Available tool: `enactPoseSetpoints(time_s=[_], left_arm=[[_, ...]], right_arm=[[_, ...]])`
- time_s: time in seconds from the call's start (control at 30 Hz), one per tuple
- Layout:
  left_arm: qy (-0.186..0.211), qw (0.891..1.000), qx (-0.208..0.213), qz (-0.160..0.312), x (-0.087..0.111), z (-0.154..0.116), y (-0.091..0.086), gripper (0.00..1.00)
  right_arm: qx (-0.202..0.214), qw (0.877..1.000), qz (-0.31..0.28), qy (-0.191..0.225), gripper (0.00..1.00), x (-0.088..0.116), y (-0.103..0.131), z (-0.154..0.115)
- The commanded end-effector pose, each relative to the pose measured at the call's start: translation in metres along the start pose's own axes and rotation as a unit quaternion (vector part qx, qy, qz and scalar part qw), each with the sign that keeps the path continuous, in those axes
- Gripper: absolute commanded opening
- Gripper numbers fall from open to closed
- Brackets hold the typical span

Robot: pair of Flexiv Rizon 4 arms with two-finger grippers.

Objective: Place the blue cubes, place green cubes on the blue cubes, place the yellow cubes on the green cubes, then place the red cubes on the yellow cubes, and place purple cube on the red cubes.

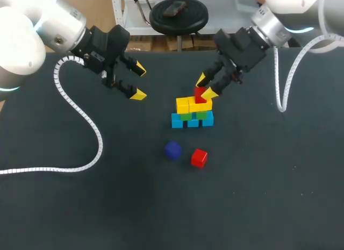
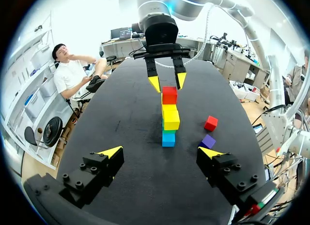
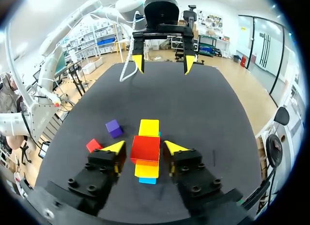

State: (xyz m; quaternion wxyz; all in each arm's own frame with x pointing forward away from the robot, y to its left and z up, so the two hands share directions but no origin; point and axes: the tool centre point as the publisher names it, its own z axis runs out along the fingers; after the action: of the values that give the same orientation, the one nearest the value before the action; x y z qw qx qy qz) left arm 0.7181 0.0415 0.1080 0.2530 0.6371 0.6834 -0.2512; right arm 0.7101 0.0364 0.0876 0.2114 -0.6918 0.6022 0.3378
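Head view: small stack of cubes just right of the middle of the frame, on the dark table [image 1: 269, 207]. Blue cubes [image 1: 192, 121] in a row at the bottom, small gaps between them. Green cubes [image 1: 194, 115] on top of those, mostly hidden. Yellow cubes [image 1: 189, 105] side by side on the green ones. Top red cube [image 1: 199, 92] across the middle and right-hand yellow ones.

Right gripper [image 1: 206, 86] in from the upper right of the frame, down at the top of the stack. Spread just a little, one yellow tip on each side of the top red cube. Right wrist view: thin dark gap on each side of that cube, so not pinching it. Sitting flat on the yellow.

Left gripper [image 1: 138, 81] in the upper left of the head view, up off the table and well apart from the stack. Spread wide, nothing between the fingers.

Purple cube [image 1: 172, 150] lower in the frame, a bit left of the stack, alone on the table. Loose red cube [image 1: 199, 157] just beside it on the right, not touching. Left wrist view: both ahead of the left gripper, beside the stack.

White cable [image 1: 80, 121] curling over the table at the left of the head view.
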Motion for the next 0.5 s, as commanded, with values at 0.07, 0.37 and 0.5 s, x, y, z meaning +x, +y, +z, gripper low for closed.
enactPoseSetpoints(time_s=[0.07,0.37,0.5], left_arm=[[-0.001,1.0,0.002,0.001,0.001,0.0,0.002,1.0],[-0.001,1.0,0.002,0.001,0.001,0.0,0.002,1.0],[-0.001,1.0,0.002,0.001,0.001,0.0,0.002,1.0]], right_arm=[[-0.001,1.0,0.002,-0.005,1.0,0.0,-0.002,-0.001],[0.012,1.0,0.001,-0.018,1.0,0.001,0.0,-0.015],[0.028,0.999,0.0,-0.028,1.0,0.005,0.003,-0.027]])
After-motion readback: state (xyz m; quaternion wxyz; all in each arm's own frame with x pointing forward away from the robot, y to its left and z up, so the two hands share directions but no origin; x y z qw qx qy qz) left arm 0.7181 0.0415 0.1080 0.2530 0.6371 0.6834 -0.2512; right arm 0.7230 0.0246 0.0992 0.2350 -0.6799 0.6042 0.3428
